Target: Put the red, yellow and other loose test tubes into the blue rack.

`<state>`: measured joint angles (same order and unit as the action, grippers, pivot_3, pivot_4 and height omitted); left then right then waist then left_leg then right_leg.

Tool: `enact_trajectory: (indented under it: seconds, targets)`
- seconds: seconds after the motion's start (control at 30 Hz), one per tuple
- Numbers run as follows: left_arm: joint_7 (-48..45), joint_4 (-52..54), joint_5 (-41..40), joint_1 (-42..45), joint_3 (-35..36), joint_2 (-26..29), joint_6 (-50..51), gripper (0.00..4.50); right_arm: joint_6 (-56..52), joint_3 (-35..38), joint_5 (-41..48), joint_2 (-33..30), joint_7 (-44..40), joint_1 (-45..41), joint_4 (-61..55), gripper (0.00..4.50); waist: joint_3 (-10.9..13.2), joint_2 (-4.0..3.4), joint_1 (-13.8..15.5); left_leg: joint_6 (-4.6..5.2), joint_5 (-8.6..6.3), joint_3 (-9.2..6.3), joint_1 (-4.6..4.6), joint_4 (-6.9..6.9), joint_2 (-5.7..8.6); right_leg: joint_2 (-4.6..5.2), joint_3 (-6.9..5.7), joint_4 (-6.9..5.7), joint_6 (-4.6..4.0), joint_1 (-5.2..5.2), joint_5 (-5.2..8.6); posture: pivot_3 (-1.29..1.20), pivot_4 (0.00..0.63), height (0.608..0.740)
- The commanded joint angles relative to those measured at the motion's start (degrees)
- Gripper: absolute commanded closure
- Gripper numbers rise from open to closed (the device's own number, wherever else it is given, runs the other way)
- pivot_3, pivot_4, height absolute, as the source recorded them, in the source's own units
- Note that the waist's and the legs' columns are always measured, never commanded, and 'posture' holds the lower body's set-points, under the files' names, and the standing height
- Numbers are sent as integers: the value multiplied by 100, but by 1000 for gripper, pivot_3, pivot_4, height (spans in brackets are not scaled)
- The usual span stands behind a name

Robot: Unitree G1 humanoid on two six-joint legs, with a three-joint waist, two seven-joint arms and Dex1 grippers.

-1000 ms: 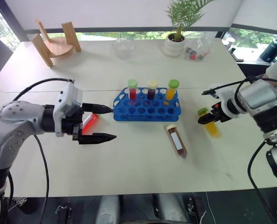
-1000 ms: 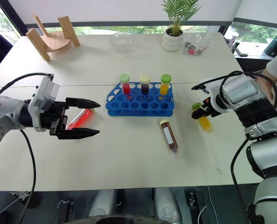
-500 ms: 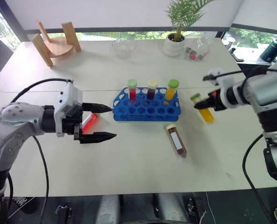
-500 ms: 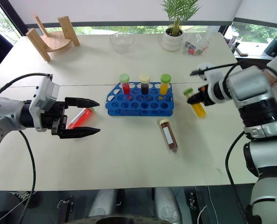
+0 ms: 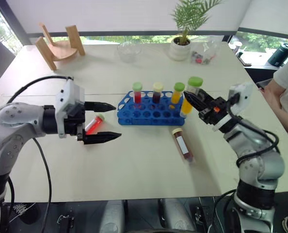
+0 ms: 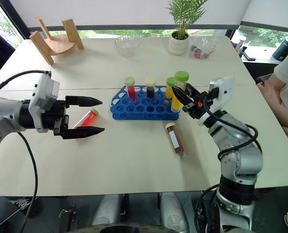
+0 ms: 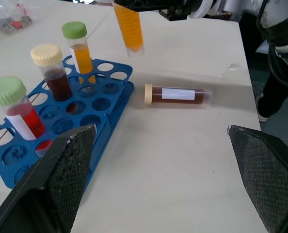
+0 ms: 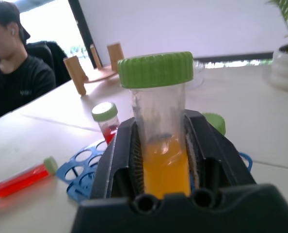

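Clamping the yellow tube (image 6: 178, 92) upright, cap up, the right hand (image 6: 183, 99) hovers beside the blue rack (image 6: 145, 104).

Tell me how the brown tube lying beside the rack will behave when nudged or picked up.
The brown tube lies on its side on the bare table, so a nudge would likely roll it. It looks like smooth, rigid plastic: probably stiff, perhaps slippery. It is nearly full, so likely heavier than its size suggests; the cream cap looks seated.

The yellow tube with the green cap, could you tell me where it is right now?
The yellow tube is upright in the right hand, off the table at the right end of the blue rack, beside the orange tube standing there.
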<state>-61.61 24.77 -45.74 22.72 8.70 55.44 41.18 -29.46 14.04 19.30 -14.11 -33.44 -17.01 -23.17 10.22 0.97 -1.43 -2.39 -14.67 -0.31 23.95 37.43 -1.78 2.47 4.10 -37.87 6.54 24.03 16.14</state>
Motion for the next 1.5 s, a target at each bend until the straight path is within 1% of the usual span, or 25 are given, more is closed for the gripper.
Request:
enact_trajectory:
  seconds: [0.03, 0.23, 0.43, 0.5, 0.57, 0.87, 1.13, 1.5]
  targets:
    - [21, 72, -110, 103, 154, 30, 38, 0, 1089, -351, -291, 156, 101, 47, 331, 3726, 0, 0, -16, 0, 0, 0, -3, -1, -1, -2, 1, -3, -1, -1, 1, 0, 150, 740]
    - [88, 190, -117, 88, 171, 49, 87, 0, 2433, -812, -704, 406, 308, 169, 1260, 3726, 0, 0, -108, -2, 1, -3, -8, -1, -3, -4, 3, -9, -2, -3, 1, 0, 150, 740]
    - [160, 256, -180, 105, 174, 53, 135, 0, 2906, -948, -728, 354, 346, 150, 1669, 3726, 1, -1, -111, -4, 3, -4, -25, -3, -3, -4, 3, -9, -2, -19, 1, 0, 150, 740]
    - [198, 276, -195, 104, 165, 42, 143, 0, 2999, -979, -737, 343, 361, 133, 1788, 3726, 1, 0, -111, -4, 2, -4, -55, -11, -3, -4, 3, -4, -5, -48, 3, 0, 150, 740]
    - [234, 296, -222, 102, 163, 37, 156, 0, 3075, -1019, -755, 332, 365, 116, 1882, 3726, 1, 0, -112, -4, 2, -4, -66, -13, -3, -4, 3, -4, -7, -60, 5, 0, 150, 740]
    - [312, 344, -290, 116, 148, 8, 218, 0, 3278, -1135, -784, 307, 407, -103, 2319, 3726, 0, 0, -112, -4, 2, -7, -70, -13, -3, -5, 3, -5, -7, -64, 5, 0, 150, 740]
    - [362, 351, -327, 113, 121, -14, 219, 0, 3371, -1144, -801, 250, 417, -55, 2481, 3726, 0, 0, -112, -4, 2, -7, -71, -13, -3, -5, 3, -6, -7, -65, 5, 0, 150, 740]
    - [369, 323, -281, 131, 67, -72, 185, 0, 3168, -1083, -667, 81, 492, 144, 2067, 3726, 0, 0, -105, -4, 2, -7, -72, -13, -2, -4, 3, -4, -7, -68, 5, 0, 150, 740]
